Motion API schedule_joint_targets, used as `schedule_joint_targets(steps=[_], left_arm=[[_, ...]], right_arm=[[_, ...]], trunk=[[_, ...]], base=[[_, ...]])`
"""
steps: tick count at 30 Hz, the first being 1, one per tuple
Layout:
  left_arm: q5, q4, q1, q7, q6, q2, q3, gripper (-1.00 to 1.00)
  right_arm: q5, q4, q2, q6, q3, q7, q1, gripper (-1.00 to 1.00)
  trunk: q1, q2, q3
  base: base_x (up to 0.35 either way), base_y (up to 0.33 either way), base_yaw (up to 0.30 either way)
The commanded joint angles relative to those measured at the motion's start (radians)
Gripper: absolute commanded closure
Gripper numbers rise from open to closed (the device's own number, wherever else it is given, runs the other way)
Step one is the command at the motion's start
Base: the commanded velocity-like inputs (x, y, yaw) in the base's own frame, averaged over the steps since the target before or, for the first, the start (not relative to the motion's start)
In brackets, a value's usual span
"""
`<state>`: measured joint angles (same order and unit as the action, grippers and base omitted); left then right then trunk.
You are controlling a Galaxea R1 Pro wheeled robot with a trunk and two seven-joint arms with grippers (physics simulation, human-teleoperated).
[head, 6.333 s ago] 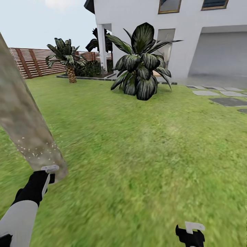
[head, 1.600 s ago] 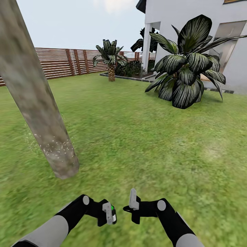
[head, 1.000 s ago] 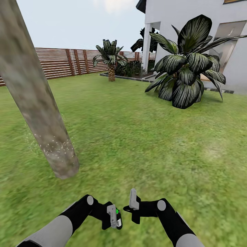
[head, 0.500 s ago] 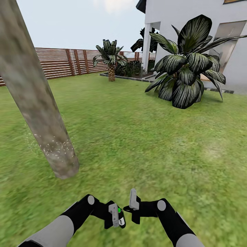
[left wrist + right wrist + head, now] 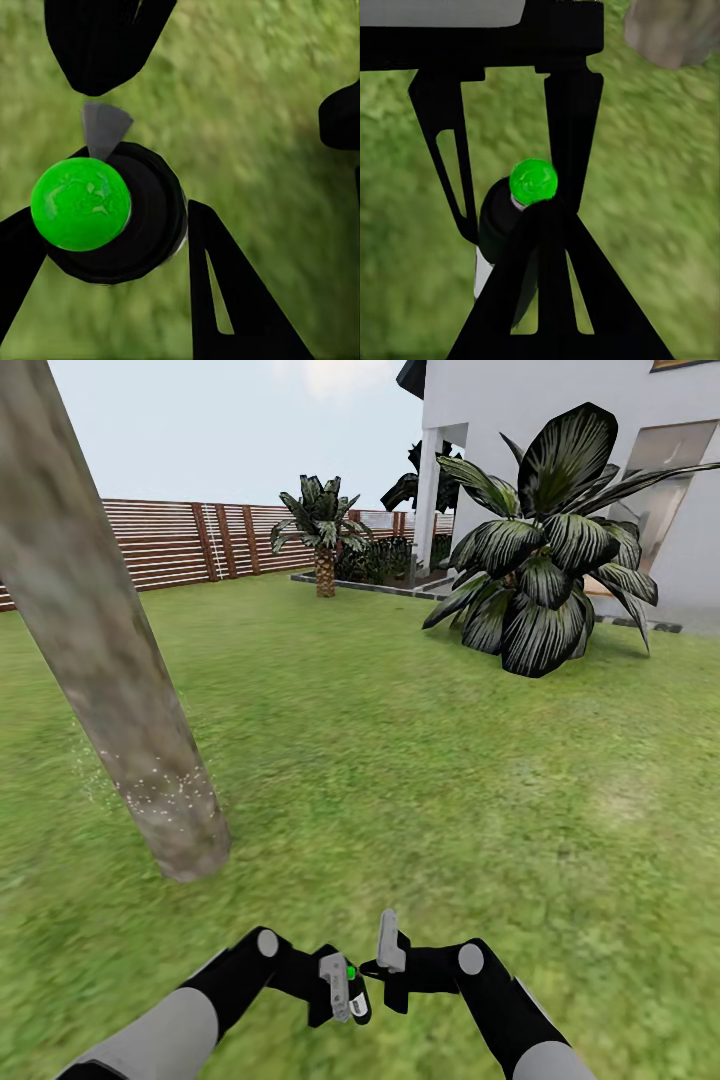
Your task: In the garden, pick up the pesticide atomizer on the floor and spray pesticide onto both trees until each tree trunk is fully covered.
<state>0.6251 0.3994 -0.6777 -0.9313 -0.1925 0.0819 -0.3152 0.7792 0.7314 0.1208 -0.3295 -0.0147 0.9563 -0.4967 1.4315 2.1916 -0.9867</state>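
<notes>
Green cap of the pesticide atomizer (image 5: 351, 988) now almost touching the right end effector (image 5: 385, 967); over the last second and a half, moved slightly rightward, ever more slowly, by the left end effector (image 5: 337, 992), gap between the two nearly gone. Probably a press on the green cap with the right fingertips. Left end effector clamped on the dark bottle, fingers (image 5: 225, 300) on both sides of the body, green cap (image 5: 81, 204) seen end-on with the grey nozzle just beside it. Right end effector closed, holding nothing; bottle (image 5: 506, 217) just beyond its fingertips, green cap (image 5: 533, 181) right at them. Both forearms bent inward, elbows out, wrists meeting low over the grass (image 5: 430, 790). Left and ahead of the left end effector, tree trunk (image 5: 110, 660), pale specks low on the bark, upper part bare, so coverage likely unfinished. Further off, broad-leaved plant (image 5: 545, 580), fence (image 5: 200, 545), house wall (image 5: 530, 410).
</notes>
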Motion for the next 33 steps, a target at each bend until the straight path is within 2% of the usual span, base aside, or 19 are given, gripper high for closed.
schedule_joint_targets(steps=[1, 15, 21, 23, 29, 30, 33], left_arm=[[0.010, 0.001, 0.000, 0.000, -0.010, 0.002, 0.001, 1.00], [0.010, 0.001, 0.000, 0.000, -0.010, 0.008, 0.001, 1.00], [0.021, 0.000, -0.001, 0.001, -0.006, -0.008, -0.001, 1.00], [0.029, -0.001, -0.002, 0.002, -0.004, -0.038, -0.007, 1.00], [0.049, -0.001, 0.000, 0.002, -0.002, -0.173, -0.011, 1.00], [0.049, -0.001, 0.000, 0.002, -0.002, -0.194, -0.011, 1.00], [0.049, -0.002, 0.000, 0.010, 0.008, -0.267, -0.009, 1.00]], right_arm=[[0.008, 0.001, 0.000, -0.005, 0.001, 0.001, 0.000, 1.00], [0.008, -0.002, 0.000, -0.005, 0.001, -0.002, 0.000, 1.00], [0.008, -0.003, 0.000, -0.005, 0.001, -0.002, 0.000, 1.00], [0.008, -0.003, 0.000, -0.005, 0.001, -0.002, 0.000, 1.00], [0.008, -0.003, -0.009, -0.007, 0.001, -0.002, 0.000, 1.00], [0.008, -0.004, -0.013, -0.008, 0.001, -0.002, 0.000, -1.00], [0.008, -0.007, -0.037, -0.007, 0.001, -0.003, 0.000, -1.00]], trunk=[[0.000, 0.000, -0.001], [0.000, 0.000, -0.001], [0.000, 0.000, -0.001], [0.000, 0.000, -0.001], [0.000, 0.000, -0.001], [0.000, 0.000, -0.001], [0.000, 0.000, -0.001]], base=[[0.000, 0.000, 0.000], [0.000, 0.000, 0.000], [0.000, 0.000, 0.000], [0.000, 0.000, 0.000], [0.000, 0.000, 0.000], [0.000, 0.000, 0.000], [0.000, 0.000, 0.000]])
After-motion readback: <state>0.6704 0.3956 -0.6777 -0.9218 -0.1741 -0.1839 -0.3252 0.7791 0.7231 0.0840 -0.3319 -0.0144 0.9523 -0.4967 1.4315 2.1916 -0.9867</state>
